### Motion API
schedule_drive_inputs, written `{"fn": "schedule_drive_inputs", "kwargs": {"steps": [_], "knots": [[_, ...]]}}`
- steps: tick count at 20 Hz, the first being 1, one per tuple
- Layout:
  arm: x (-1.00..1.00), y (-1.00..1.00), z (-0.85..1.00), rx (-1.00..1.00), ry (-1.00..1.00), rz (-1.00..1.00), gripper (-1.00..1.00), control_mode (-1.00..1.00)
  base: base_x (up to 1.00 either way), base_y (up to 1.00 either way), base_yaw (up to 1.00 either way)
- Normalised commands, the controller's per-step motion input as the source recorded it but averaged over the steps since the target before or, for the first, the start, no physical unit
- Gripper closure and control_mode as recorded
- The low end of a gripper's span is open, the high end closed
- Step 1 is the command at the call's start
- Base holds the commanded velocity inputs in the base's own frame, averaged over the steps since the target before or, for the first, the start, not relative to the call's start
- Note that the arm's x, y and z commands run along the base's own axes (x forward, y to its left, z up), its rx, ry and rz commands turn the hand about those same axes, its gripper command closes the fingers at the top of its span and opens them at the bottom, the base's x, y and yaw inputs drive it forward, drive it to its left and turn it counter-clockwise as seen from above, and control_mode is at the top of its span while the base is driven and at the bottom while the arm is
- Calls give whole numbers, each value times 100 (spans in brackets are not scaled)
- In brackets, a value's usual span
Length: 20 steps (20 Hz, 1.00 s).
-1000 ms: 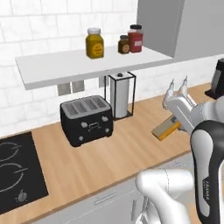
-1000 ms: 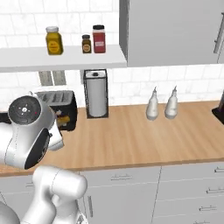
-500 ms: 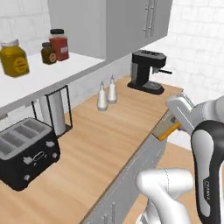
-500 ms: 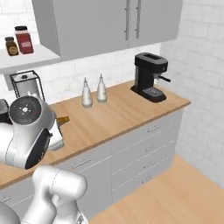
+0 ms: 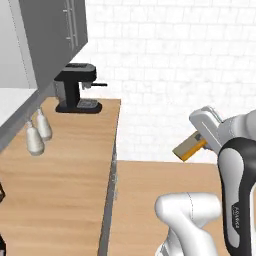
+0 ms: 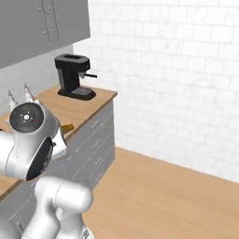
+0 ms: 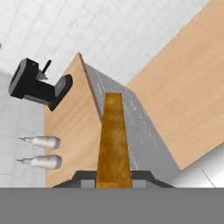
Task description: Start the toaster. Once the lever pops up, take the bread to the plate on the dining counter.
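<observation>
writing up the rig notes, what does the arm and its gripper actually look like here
The arm is built of glossy white rounded shells with dark grey to black bands at the joints. One joint ends in a round dark cap with a small red mark. The gripper has two small dark finger tips on a pale grey hand. No loose cables show.

The light wooden worktop (image 5: 70,165) carries a black coffee machine (image 5: 76,88) at its far end and two pale shaker bottles (image 5: 38,131) nearer.

A black coffee machine (image 6: 72,76) stands at the wooden counter's (image 6: 88,106) far end. Nearer than it, what may be the bread (image 6: 67,127) pokes out beside the arm.
</observation>
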Motion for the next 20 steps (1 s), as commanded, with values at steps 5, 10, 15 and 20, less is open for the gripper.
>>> {"fn": "schedule_drive_inputs", "kwargs": {"steps": [5, 10, 15, 20], "knots": [[0, 0, 0, 0, 0, 0, 100, 100, -3, -32, -65], [0, 0, 0, 0, 0, 0, 100, 100, -6, -56, -55], [0, 0, 0, 0, 0, 0, 100, 100, -3, -52, -56], [0, 0, 0, 0, 0, 0, 100, 100, -6, -30, -47]]}}
